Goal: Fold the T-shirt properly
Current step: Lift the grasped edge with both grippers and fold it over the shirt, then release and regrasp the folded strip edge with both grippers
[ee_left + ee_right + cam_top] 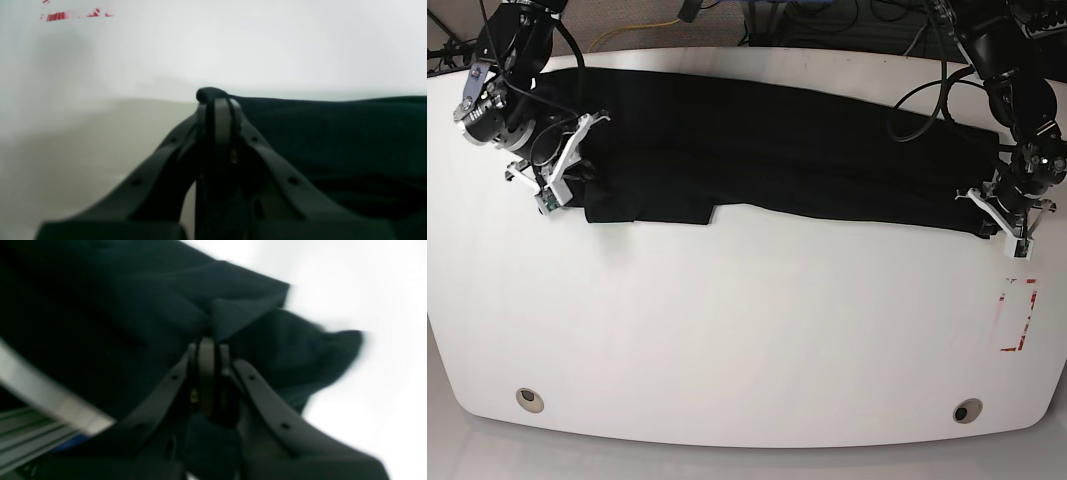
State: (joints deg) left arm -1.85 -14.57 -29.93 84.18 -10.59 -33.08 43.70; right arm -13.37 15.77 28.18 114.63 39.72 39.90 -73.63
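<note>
The black T-shirt (777, 150) lies as a long band across the far half of the white table (747, 340). At the band's left end in the base view, my right gripper (575, 172) is shut on the cloth. The right wrist view shows its fingertips (208, 345) pinching a fold of the T-shirt (133, 306), blurred. On the band's right end my left gripper (999, 222) is shut on the corner. In the left wrist view, a small bulge of the T-shirt (333, 133) pokes out above the closed left gripper (217, 100).
A red marking (1017, 315) sits on the table near the right edge, below the left gripper; it also shows as a red marking (66, 15) in the left wrist view. Two round holes (528, 399) (967, 410) are near the front edge. Cables (927, 90) trail behind the table.
</note>
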